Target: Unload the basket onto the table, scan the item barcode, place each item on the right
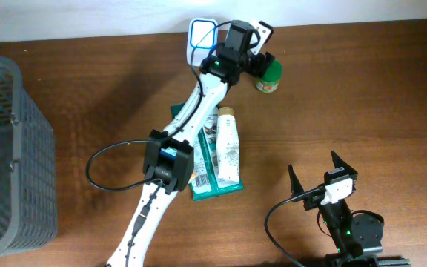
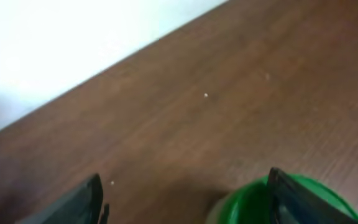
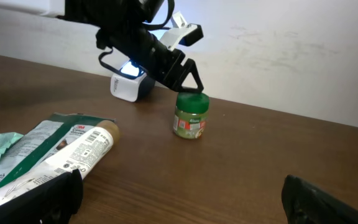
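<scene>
The left fingers are spread and one is over the green lid of the jar, apparently to pick it up. The jar stands upright on the far tabletop, just right of the lit scanner, handy for scanning. The right fingers, spread wide, sit idle near right.

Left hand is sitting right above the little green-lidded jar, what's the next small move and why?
Probably nudge the left hand sideways to centre it over the lid, then lower it. In the left wrist view the green lid of the jar lies under one finger rather than in the gap, and the fingers stand apart. The jar stands upright near the scanner, apparently not gripped yet.
</scene>
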